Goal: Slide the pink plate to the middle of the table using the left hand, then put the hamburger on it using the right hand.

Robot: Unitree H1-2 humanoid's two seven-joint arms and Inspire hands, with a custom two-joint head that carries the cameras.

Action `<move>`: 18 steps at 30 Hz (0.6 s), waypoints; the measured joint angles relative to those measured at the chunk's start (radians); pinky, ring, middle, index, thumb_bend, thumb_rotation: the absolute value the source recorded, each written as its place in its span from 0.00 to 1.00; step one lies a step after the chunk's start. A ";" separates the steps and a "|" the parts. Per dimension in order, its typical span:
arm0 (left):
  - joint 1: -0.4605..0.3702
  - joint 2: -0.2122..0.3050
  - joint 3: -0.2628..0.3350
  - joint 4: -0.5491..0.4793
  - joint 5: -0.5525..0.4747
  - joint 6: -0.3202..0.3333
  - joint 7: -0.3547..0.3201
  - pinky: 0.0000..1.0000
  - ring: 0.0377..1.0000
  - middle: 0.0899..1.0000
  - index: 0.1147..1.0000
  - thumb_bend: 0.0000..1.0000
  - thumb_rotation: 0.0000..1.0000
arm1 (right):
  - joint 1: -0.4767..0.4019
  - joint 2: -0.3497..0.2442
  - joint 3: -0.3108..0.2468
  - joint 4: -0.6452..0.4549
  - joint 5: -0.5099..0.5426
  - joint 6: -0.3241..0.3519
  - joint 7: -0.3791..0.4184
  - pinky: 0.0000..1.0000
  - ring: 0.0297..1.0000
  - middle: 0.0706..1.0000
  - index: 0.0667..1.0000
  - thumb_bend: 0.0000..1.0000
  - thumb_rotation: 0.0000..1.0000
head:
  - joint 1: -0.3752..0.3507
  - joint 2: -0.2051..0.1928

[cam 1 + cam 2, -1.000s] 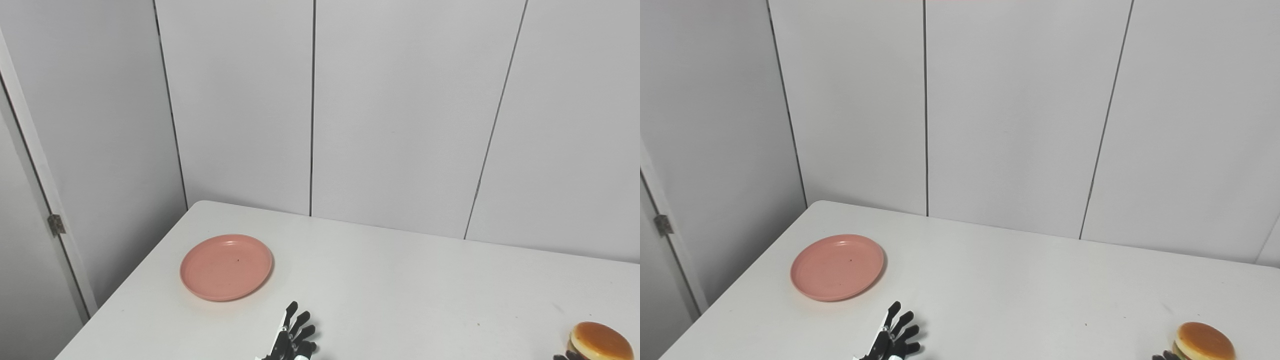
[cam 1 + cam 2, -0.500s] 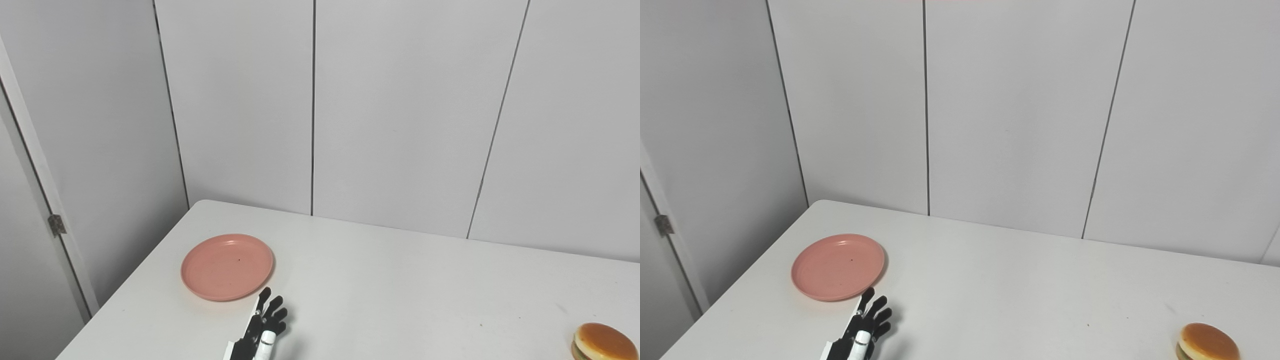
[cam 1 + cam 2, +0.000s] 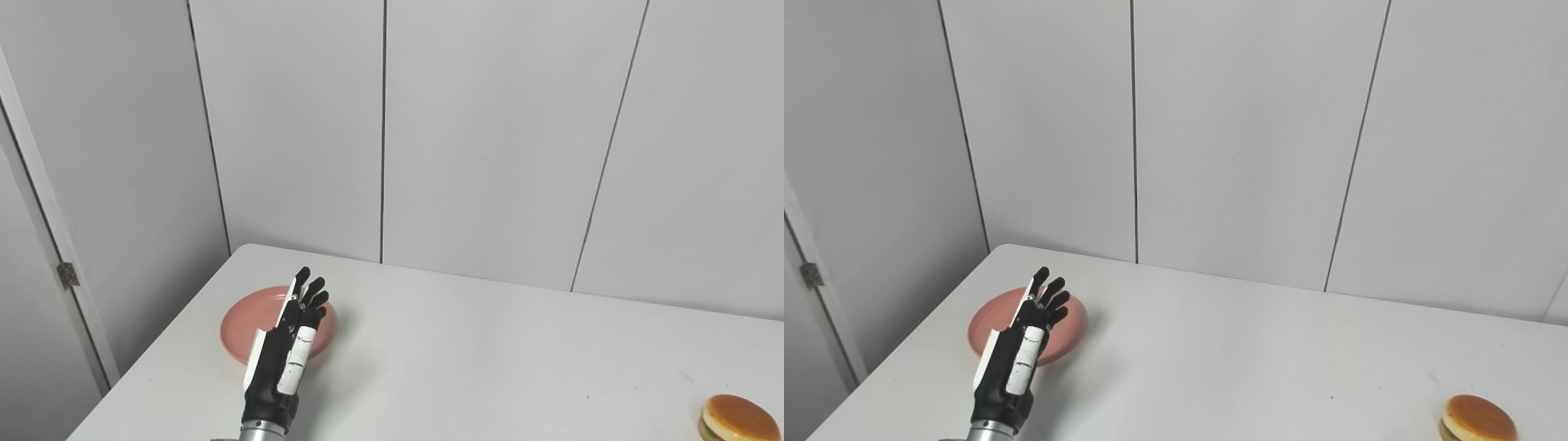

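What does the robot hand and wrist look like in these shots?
Left robot hand: black fingers, black palm shell, white panels along the back and one edge, and a silver metal wrist cuff at its base. No cables show, but there are dark marks on a white panel. The right one is out of frame.

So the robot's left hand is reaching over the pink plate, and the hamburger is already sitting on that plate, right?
Not quite. The left hand is indeed over the pink plate, but the hamburger is not on it. It sits on the table at the far right near corner, well apart from the plate, as the left eye view shows.
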 measured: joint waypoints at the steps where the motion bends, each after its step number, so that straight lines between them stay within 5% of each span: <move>1: -0.018 0.019 0.017 0.011 -0.003 0.000 0.001 0.91 0.90 0.93 0.93 0.84 0.88 | 0.000 0.000 0.000 0.000 0.000 0.001 0.000 0.92 0.88 0.87 0.90 0.85 0.93 | 0.000 0.000; 6: -0.093 0.107 0.083 0.073 -0.040 -0.001 0.011 0.92 0.91 0.94 0.93 0.86 0.89 | 0.001 -0.001 -0.001 -0.003 0.001 0.004 0.000 0.92 0.87 0.87 0.89 0.87 0.92 | 0.000 0.000; 18: -0.126 0.149 0.147 0.147 -0.046 -0.001 0.053 0.94 0.92 0.93 0.93 0.84 0.88 | 0.001 -0.003 0.000 0.000 0.000 0.006 0.002 0.92 0.88 0.87 0.89 0.86 0.92 | 0.024 -0.023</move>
